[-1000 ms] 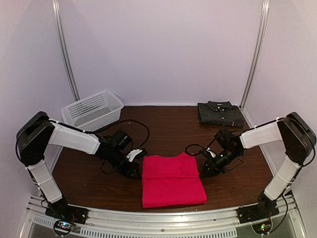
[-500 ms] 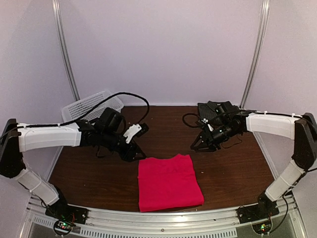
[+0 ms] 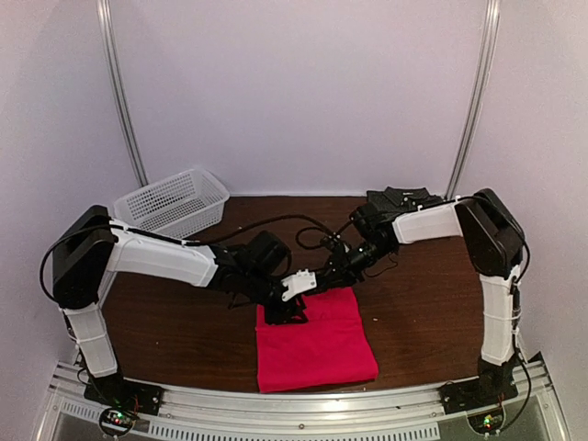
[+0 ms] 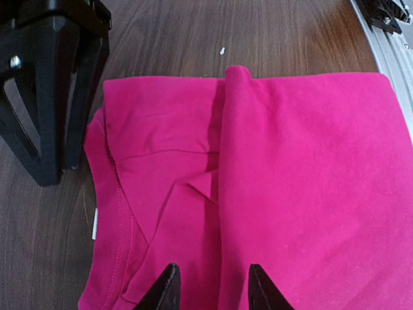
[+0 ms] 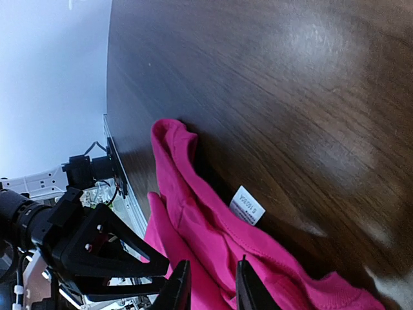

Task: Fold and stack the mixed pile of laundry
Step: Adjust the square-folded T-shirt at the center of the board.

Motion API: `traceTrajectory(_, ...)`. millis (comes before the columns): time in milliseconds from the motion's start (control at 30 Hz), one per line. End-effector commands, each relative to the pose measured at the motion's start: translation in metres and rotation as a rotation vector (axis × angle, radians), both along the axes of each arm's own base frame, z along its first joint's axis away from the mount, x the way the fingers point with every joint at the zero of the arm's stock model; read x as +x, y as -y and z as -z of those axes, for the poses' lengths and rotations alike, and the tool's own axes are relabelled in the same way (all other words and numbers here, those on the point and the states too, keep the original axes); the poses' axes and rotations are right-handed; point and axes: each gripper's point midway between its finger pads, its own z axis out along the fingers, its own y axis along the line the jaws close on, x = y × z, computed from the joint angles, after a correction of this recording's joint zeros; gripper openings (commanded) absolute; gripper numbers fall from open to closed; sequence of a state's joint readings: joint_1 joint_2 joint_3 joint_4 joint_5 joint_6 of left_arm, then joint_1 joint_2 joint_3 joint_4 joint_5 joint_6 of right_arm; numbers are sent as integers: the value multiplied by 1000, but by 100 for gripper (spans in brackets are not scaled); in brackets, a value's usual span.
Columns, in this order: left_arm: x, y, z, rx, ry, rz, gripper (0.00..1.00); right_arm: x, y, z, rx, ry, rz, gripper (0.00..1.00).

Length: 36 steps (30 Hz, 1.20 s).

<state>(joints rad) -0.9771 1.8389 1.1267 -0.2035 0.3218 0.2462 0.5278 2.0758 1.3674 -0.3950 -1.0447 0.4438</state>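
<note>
Dark wood tbl [image 3: 165, 322], pale walls [image 3: 303, 92], red tee [image 3: 317, 349] mid-front

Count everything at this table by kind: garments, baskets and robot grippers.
Garments: 2, the red-pink T-shirt and the dark collared shirt
Baskets: 1, the white lattice basket
Grippers: 2, the left gripper and the right gripper
Total: 5

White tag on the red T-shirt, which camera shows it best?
The right wrist view: the white tag lies close at the neckline of the red T-shirt. The left wrist view catches only its thin white edge; in the top view it is too small to make out.
</note>
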Motion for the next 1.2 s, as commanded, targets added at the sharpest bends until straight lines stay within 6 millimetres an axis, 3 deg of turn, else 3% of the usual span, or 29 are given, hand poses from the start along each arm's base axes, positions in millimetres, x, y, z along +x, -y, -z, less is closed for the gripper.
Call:
traceTrajectory(0, -6, 20, -6, -35, 67, 107, 35, -10, -1, 14, 4, -2, -31, 25)
traceTrajectory(233, -34, 17, 17, 19, 32, 172, 33, -52, 30, 48, -92, -50, -50, 25)
traceTrajectory(367, -40, 14, 14, 26, 34, 176, 33, -72, 45, 51, -131, -55, -58, 25)
traceTrajectory(467, -37, 13, 3, 14, 58, 163, 33, -75, 51, 42, -147, -28, -53, 26)
traceTrajectory(567, -33, 13, -2, 11, 86, 151, 34, -57, 45, 21, -136, 32, -28, 27)
traceTrajectory(667, -29, 18, -1, 10, 96, 156, 34, -25, 35, -1, -147, 114, -2, 28)
traceTrajectory(833, -26, 27, 2, 15, 101, 185, 35, 9, 42, 6, -233, 134, 47, 28)
traceTrajectory(933, -28, 29, 6, 17, 93, 203, 35, 4, 33, -13, -156, 135, 10, 27)
traceTrajectory(1067, -32, 31, 17, 35, 64, 230, 33, -28, 13, -31, -47, 67, -67, 26)
traceTrajectory(1167, -32, 33, 22, 41, 54, 235, 31, -50, -1, -33, -5, 23, -116, 25)
